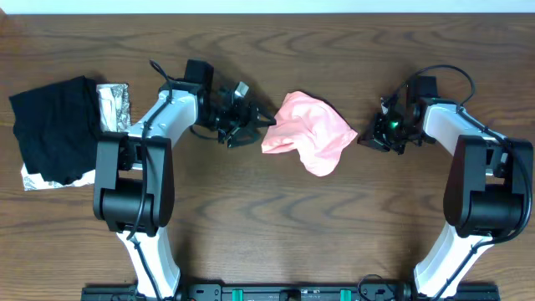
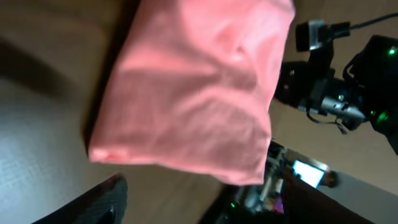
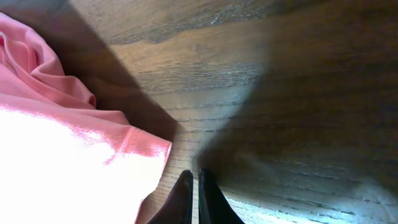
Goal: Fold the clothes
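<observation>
Now, far left: a black garment lies on the worktop. Silvery foil shows at its upper right edge and again under its lower left corner.

Left arm: reaches across toward the centre. The left pincer sits just beside the left edge of the shirt. In the wrist view its dark fingers stand spread wide at the bottom of the frame. The pink cloth fills the space ahead of them and is not clamped.

Shirt: salmon-pink, bunched in a loose crumpled heap on the worktop, mid-table, between the two pincers. Folds and a rolled edge are visible. One lobe points down toward the near side.

Right pincer: low over the wood, at the shirt's right edge. In its wrist view the two fingers are pressed together with nothing between them. A stitched hem of the shirt lies just to their left. Whether it touches them cannot be told.

Right arm: bent in from the right side, with a green light showing near the wrist.
</observation>
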### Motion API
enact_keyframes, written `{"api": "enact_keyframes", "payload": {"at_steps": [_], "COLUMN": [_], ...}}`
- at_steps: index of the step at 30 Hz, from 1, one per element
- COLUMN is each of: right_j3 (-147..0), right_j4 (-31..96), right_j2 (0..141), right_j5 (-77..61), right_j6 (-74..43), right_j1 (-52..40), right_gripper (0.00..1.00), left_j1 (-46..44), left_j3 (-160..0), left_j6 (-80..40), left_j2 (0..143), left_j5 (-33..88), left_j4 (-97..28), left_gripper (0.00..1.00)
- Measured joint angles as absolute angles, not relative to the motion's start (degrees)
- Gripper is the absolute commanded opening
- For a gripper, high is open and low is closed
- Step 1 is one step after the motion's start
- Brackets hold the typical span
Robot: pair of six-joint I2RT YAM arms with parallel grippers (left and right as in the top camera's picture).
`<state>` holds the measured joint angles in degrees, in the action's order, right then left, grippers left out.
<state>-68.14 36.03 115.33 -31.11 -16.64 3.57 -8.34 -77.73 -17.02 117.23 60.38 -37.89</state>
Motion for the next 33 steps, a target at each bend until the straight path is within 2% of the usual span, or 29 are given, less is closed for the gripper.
{"api": "enact_keyframes", "payload": {"at_steps": [5,9,22,33], "right_j3": [-68.2,-68.2,-68.2,-68.2], "right_j4": [36.1,36.1,36.4,36.4], "right_j2": [115.3,115.3,115.3,115.3], "right_j5": [-31.1,-31.1,-31.1,-31.1], "right_j6": [-16.3,-16.2,-16.1,-15.9], "right_j1": [3.6,3.6,3.6,3.6], "right_gripper": [0.06,0.06,0.06,0.06], "left_j1": [-8.3,-8.4,-12.6,-16.0], "left_j3": [-77.7,-77.7,-77.0,-76.9], "left_j6": [-21.8,-25.8,-40.1,-46.2], "left_j2": [117.2,117.2,117.2,117.2], "left_j5": [59.7,59.3,58.5,58.5], "left_j4": [-44.8,-45.6,-32.6,-33.6], "left_gripper": [0.86,0.88,0.89,0.90]}}
